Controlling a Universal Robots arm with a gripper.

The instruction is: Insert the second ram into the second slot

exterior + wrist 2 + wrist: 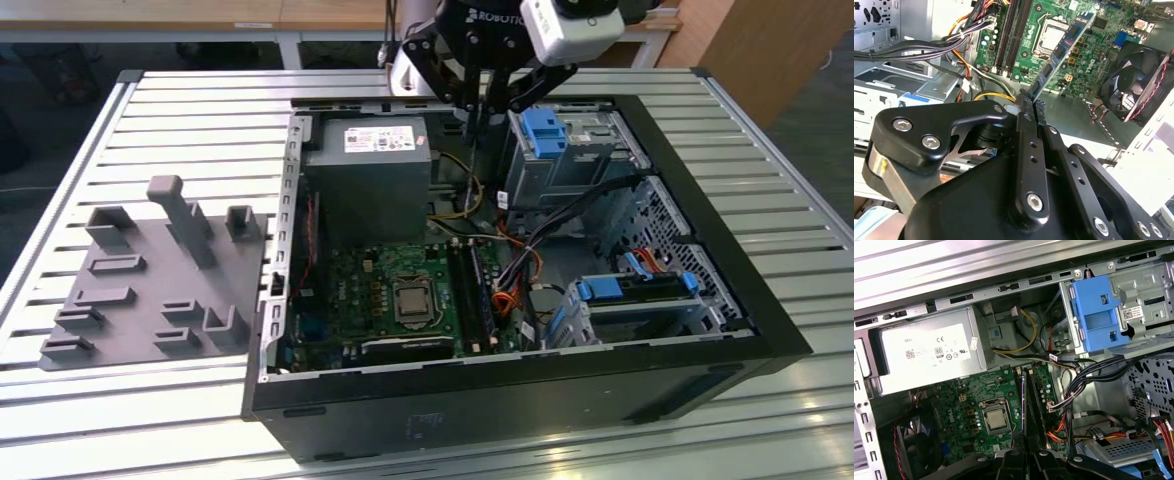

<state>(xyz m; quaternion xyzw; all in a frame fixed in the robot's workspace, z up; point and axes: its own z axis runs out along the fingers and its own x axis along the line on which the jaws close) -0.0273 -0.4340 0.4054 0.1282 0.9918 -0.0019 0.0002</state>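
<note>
Firstly, noted at the exterior view's left, on the ribbed aluminium table [94,150]: grey moulded fixture block [147,290] with upright posts and shallow pockets, just beside the case.

Next, black computer case [534,385], laid on its side, open face up. Inside, from the exterior view's left: grey metal power supply box [367,190] bearing a white printed label [378,139]; marks and small text present, not transcribed. Nearer the camera, green motherboard [360,290] with square silver processor socket [411,298] near its middle. Just to the exterior view's right of the socket, long black memory slots [470,285], parallel. Further right, bundled black cables [587,200] and orange wires [505,300] crossing the bay. Towards the exterior view's right, silver drive cage [594,160] fitted with a chunky blue plastic latch [547,130]; small white barcode sticker [1130,313] on that cage in the first wrist view. Nearer the camera, a second blue latch [641,287] over a further silver cage [627,320].

Above the case, black two-finger gripper [1033,100], found with fingers drawn narrow and pinched on one end of the thin blue circuit-board strip, the second ram [1061,49]. Held in the air over the motherboard, tilted, not seated in any slot. Beside the board in the second wrist view, black round cooling fan [1136,80] with red lead.
</note>
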